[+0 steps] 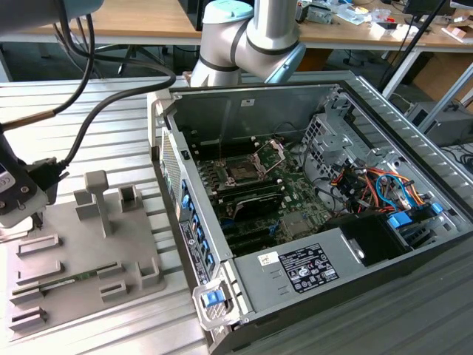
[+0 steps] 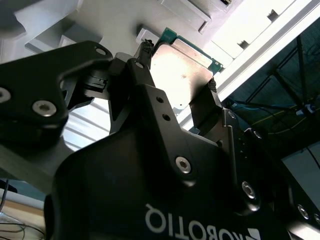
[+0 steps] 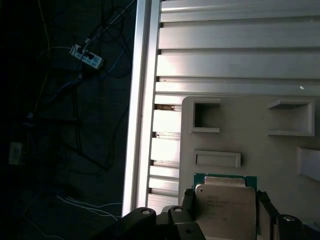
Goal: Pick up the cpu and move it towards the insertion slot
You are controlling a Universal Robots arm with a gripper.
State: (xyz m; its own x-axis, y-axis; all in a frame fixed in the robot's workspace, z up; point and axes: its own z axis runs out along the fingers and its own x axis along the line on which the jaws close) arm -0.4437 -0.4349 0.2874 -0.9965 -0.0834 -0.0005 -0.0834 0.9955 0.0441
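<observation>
The flat, square, silvery-topped cpu (image 3: 225, 210) with its thin green rim is clamped by opposite edges between the black gripper's (image 3: 225, 196) two fingers in both wrist views. It is over the grey plastic tray (image 1: 140, 244), outside the open computer case (image 1: 310, 274) on the exterior view's left. The pick-up looks made and the carry is not yet done. The square, silver-framed insertion slot (image 1: 244, 168) lies inside the case. Reaching it calls for height over the case's side wall (image 1: 170, 163) and care beside the raised load plate (image 1: 275, 151). Above the case, room looks open.
</observation>
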